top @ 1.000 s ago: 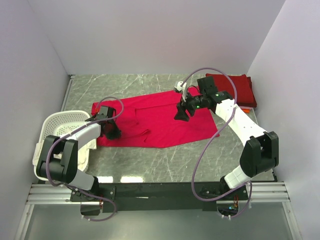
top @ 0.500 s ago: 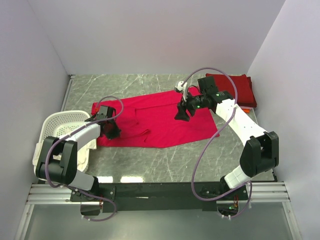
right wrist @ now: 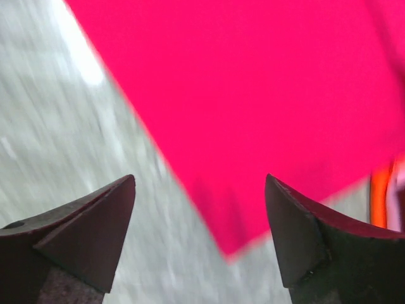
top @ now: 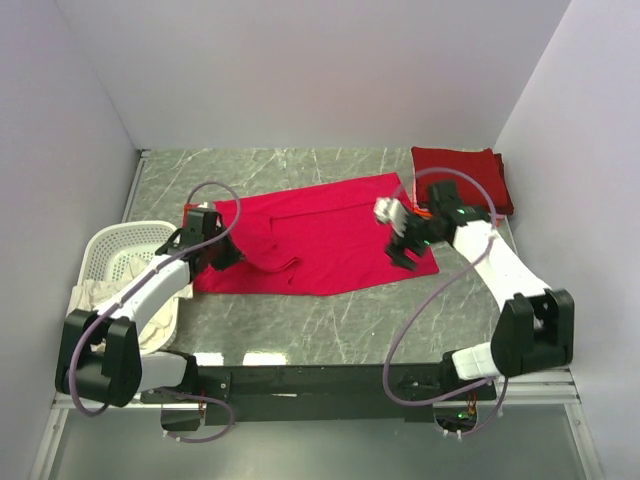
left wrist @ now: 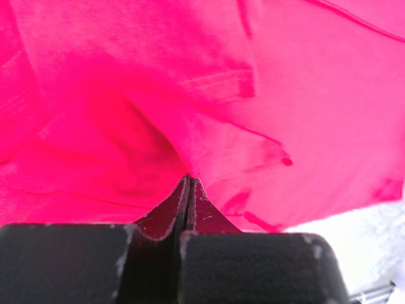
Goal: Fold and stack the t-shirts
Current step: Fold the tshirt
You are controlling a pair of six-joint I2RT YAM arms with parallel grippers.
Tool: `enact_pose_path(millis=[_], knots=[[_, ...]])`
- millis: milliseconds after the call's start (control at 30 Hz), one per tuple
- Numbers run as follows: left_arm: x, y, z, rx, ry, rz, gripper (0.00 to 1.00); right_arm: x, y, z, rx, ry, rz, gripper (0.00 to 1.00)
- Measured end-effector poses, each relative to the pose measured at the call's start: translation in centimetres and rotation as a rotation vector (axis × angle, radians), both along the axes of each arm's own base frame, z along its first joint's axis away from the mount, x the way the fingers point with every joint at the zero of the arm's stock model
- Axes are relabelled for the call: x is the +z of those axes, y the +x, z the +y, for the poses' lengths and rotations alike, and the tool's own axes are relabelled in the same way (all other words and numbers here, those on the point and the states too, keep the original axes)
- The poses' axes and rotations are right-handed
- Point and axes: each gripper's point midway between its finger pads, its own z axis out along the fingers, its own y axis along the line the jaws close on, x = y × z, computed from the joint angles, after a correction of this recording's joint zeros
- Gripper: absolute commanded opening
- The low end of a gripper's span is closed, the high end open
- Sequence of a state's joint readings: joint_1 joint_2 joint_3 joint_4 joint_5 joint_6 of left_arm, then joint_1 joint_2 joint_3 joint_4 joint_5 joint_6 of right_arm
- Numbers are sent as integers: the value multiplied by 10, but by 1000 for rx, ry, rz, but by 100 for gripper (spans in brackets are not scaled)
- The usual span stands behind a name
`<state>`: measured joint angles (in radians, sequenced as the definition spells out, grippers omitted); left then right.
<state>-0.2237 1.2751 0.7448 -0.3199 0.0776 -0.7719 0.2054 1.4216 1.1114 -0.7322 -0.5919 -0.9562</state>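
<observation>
Two arms, top view: left gripper (top: 222, 256) sits at the left edge of the crimson t-shirt (top: 320, 235). The right gripper (top: 402, 250) is over its near-right corner.
Shirt place, top view: spread mid table (top: 330, 320), not yet folded, and rumpled and raised where the left gripper meets it.
Stack, top view: maroon t-shirt (top: 462, 172) lies folded at the far right corner, near the right arm.
Basket, top view: laundry basket (top: 105, 250) is at the left, with cream cloth (top: 88, 297) hanging over its near side.
Left jaws, left wrist view: together, clamped on a small pinch of the crimson t-shirt, with cloth puckering toward the tips.
Risk, left: the pinch looks thin, so a quick lift could pull it free. If two layers are caught, the under layer drags along and the fold comes out crooked.
Right jaws, right wrist view: wide apart with nothing between them. The shirt's corner lies below and ahead with bare table beside it, and the view is blurred.
Edge, right wrist view: an orange strip (right wrist: 380, 196) shows at the right; I cannot tell what it is.
Risk, right: closing here could scrape the table and miss the hem, or catch only the corner tip.
Risk, both: only one side is held, so a pull from the left would slide the whole shirt askew toward the basket.
Risk, stack: a wide swing of the right arm could nudge the folded maroon t-shirt.
</observation>
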Motion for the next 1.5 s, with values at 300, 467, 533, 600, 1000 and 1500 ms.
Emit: enact_pose_path(millis=[300,467,533,600,1000,1500], knots=[[10,-9,-7,-36,-50,-28,0,-41,-25,-125,118,-278,-43,78],[17,-10,-9,-44,-65,-47,0,-72,-34,-136,245,-354,-3,64],[18,-11,-9,-48,-70,-50,0,-81,-34,-138,262,-364,20,60],[19,-12,-10,-50,-73,-53,0,-91,-30,-140,268,-369,34,58],[27,-13,-10,-53,-85,-74,0,-120,-11,-143,279,-409,57,43],[52,-20,-10,-53,-110,-132,0,-116,1,-139,201,-390,51,0]])
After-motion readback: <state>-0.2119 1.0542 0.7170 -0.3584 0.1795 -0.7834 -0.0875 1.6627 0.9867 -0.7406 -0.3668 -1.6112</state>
